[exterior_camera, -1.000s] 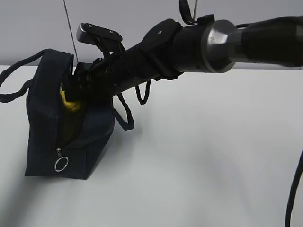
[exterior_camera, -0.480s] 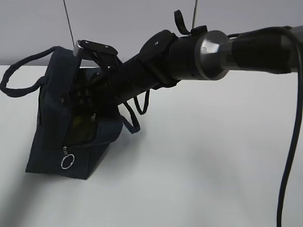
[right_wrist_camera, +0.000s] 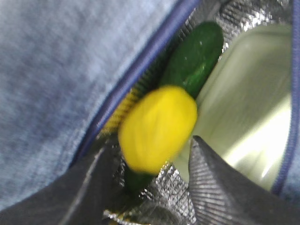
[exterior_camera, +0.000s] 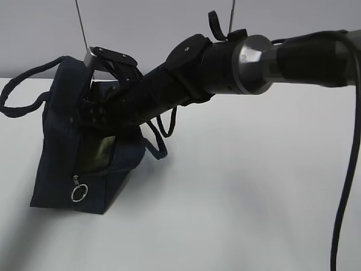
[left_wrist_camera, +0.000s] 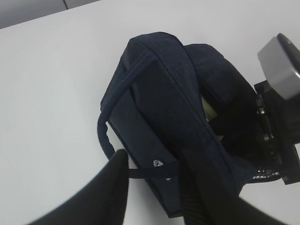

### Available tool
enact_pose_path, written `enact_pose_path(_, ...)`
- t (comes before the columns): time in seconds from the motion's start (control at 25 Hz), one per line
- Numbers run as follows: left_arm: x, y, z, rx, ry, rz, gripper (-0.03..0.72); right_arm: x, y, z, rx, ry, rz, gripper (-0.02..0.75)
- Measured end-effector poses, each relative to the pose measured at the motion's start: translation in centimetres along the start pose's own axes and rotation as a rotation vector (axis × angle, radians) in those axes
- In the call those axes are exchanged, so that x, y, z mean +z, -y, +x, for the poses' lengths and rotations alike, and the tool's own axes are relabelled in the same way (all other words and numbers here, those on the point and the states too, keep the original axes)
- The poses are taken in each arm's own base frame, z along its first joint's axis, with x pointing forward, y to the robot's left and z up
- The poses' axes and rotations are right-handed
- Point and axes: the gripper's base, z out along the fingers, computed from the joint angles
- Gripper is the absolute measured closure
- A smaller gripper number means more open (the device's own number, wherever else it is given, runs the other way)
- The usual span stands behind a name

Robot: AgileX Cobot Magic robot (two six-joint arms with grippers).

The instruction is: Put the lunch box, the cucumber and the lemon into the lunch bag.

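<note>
Exterior view showed the boxy dark navy fabric lunch bag (exterior_camera: 67, 152) standing near the left edge of the white table (exterior_camera: 242, 192), its top open and its silver ring zipper pull (exterior_camera: 78, 193) hanging low on the near end. The right arm reached across from the right edge, and its gripper (exterior_camera: 96, 116) was sunk into the bag's opening.

From the right wrist view, the right gripper (right_wrist_camera: 150, 176) had its two dark ribbed fingers (right_wrist_camera: 220, 187) spread wide, gripping nothing. Between and just beyond them lay the small bright yellow oval lemon (right_wrist_camera: 157, 127), blurred, inside the silvery lining. It rested against the long smooth dark green cucumber (right_wrist_camera: 194, 56), which lay along the bag's zipper edge. Beside the cucumber, toward the bag's other side, sat the pale sage-green lid of the rectangular lunch box (right_wrist_camera: 246, 93).

From the left wrist view, the bag showed its loop handles (left_wrist_camera: 105, 136) and a small round white logo (left_wrist_camera: 158, 163). The left gripper (left_wrist_camera: 145, 192) was seen only as two dark blurred fingers, parted in the air, clear of the bag.
</note>
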Motion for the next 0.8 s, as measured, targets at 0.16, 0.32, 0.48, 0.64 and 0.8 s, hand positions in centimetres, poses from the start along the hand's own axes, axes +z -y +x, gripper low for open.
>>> enact_pose_path(0.16,0.0,0.0,0.0,0.000,0.000,0.000,0.442,-1.3,-0.4,-1.2,-0.060,0.021,0.021,0.349)
enact_pose_path(0.32,0.0,0.0,0.0,0.000,0.000,0.000,0.442,-3.5,-0.7,-2.7,-0.112,0.058,0.048,0.367)
enact_pose_path(0.48,0.0,0.0,0.0,0.000,0.000,0.000,0.442,-6.0,-1.3,-4.1,-0.160,0.099,0.070,0.369)
enact_pose_path(0.64,0.0,0.0,0.0,0.000,0.000,0.000,0.442,-8.6,-2.3,-4.9,-0.212,0.103,0.069,0.369)
enact_pose_path(0.8,0.0,0.0,0.0,-0.001,0.001,0.002,0.442,-10.6,-3.0,-5.1,-0.236,0.074,0.040,0.369)
